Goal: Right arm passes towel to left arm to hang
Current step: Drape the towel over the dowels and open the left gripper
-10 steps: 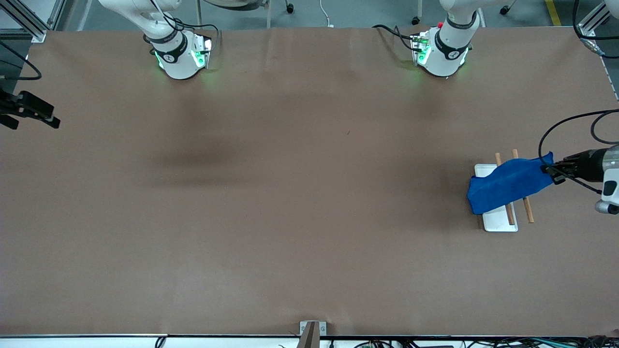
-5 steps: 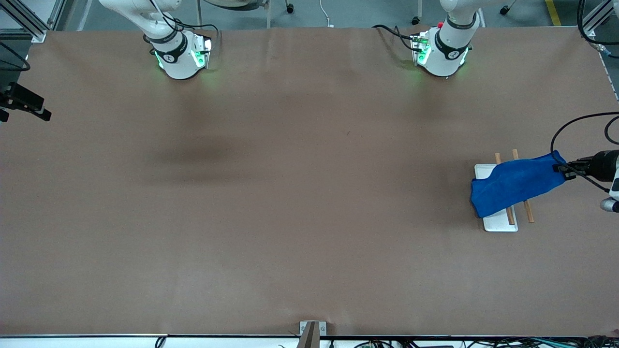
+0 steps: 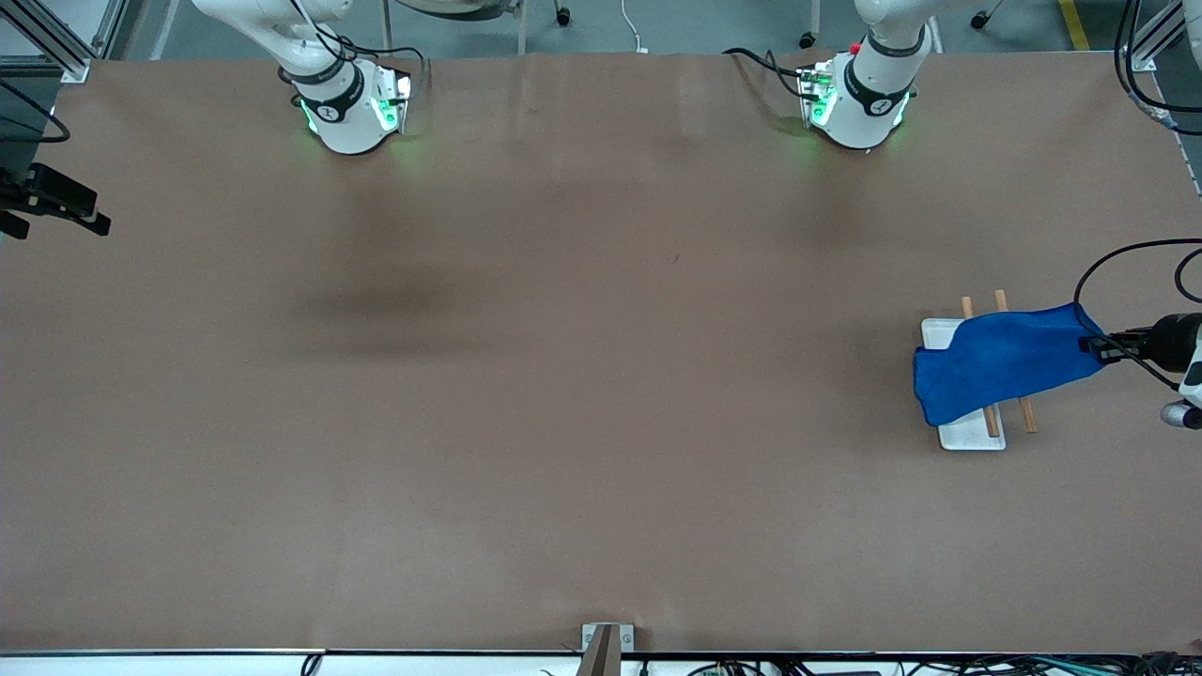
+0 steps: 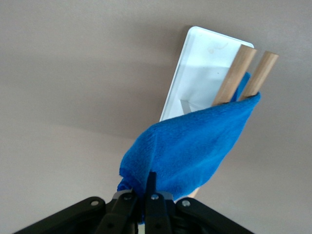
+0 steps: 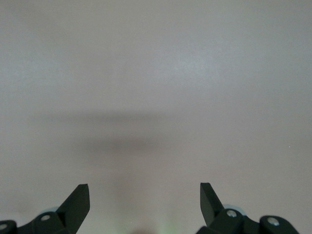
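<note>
The blue towel (image 3: 1009, 361) lies draped across the two wooden rods (image 3: 1026, 413) of a rack above a white tray (image 3: 972, 434), at the left arm's end of the table. My left gripper (image 3: 1097, 345) is shut on one corner of the towel, just off the rack toward that end of the table. The left wrist view shows the towel (image 4: 195, 146) stretched from the left gripper (image 4: 146, 187) over the rods (image 4: 234, 73) and tray (image 4: 200, 68). My right gripper (image 3: 58, 221) hangs open and holds nothing at the right arm's end of the table; under the right gripper (image 5: 145, 192) lies only bare table.
A brown table (image 3: 563, 376) carries only the rack. The two arm bases (image 3: 352, 108) (image 3: 856, 103) stand along its edge farthest from the front camera. A small metal bracket (image 3: 601, 643) sits at the edge nearest that camera.
My left gripper has pulled the towel's corner farther toward the left arm's end of the table, drawing the cloth over the rods. The right gripper has shifted slightly at its edge.
</note>
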Motion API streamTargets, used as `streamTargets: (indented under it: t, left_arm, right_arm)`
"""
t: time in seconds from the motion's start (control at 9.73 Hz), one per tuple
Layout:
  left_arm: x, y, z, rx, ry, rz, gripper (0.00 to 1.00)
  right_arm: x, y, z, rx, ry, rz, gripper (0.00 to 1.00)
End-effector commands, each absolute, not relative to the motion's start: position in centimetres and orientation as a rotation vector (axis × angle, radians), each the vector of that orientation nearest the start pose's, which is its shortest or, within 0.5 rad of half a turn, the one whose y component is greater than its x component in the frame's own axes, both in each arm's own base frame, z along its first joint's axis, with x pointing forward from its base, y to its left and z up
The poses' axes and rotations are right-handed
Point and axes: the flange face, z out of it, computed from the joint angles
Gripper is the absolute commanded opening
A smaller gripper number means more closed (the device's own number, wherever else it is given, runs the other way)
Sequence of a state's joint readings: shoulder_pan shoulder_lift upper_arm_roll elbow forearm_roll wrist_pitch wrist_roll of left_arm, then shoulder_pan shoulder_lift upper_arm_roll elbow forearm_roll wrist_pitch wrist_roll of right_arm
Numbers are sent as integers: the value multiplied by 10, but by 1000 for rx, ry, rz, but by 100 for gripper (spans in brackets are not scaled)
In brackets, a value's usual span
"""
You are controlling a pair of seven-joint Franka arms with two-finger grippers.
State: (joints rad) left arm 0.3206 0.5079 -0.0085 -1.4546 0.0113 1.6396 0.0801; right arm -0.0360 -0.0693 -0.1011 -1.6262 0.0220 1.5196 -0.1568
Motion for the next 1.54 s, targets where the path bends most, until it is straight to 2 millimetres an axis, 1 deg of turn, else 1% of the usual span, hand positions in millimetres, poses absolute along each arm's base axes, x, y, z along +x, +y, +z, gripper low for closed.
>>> streamTargets:
  t: [0.0,0.21,0.31,0.41,0.62,0.72,0.82,0.92,1.03,1.13,1.23,1.34,1.44]
  left_arm:
    - [635,220,344,-3129,-279,492,4]
    - [636,222,340,-3134,-260,485,4]
    - [636,226,336,-3138,-245,485,5]
    - [631,239,336,-3144,-258,477,6]
    - [632,250,324,-3158,-213,444,10]
    - [631,257,321,-3165,-205,437,11]
    - [631,258,322,-3165,-202,432,12]
    - [632,255,323,-3163,-193,433,25]
    - [633,252,329,-3163,-181,419,53]
    - [633,251,343,-3168,-172,390,100]
    - [637,235,367,-3165,-158,347,100]
    - [641,213,389,-3173,-125,310,100]
    - [639,197,408,-3177,-152,321,100]
  right_arm:
    - [531,-72,633,-3118,-54,46,100]
    - [538,-70,630,-3120,-61,32,100]
    - [542,-68,625,-3121,-65,27,100]
    - [545,-68,624,-3121,-65,20,100]
    - [548,-68,621,-3120,-64,7,100]
    - [549,-68,619,-3119,-64,12,100]
    - [549,-68,618,-3119,-64,14,100]
    - [549,-68,618,-3119,-64,17,100]
    - [549,-68,615,-3118,-62,24,100]
    - [550,-67,613,-3116,-64,31,100]
    - [550,-67,613,-3116,-64,31,100]
    - [550,-68,613,-3116,-64,31,100]
    - [550,-69,613,-3116,-59,31,100]
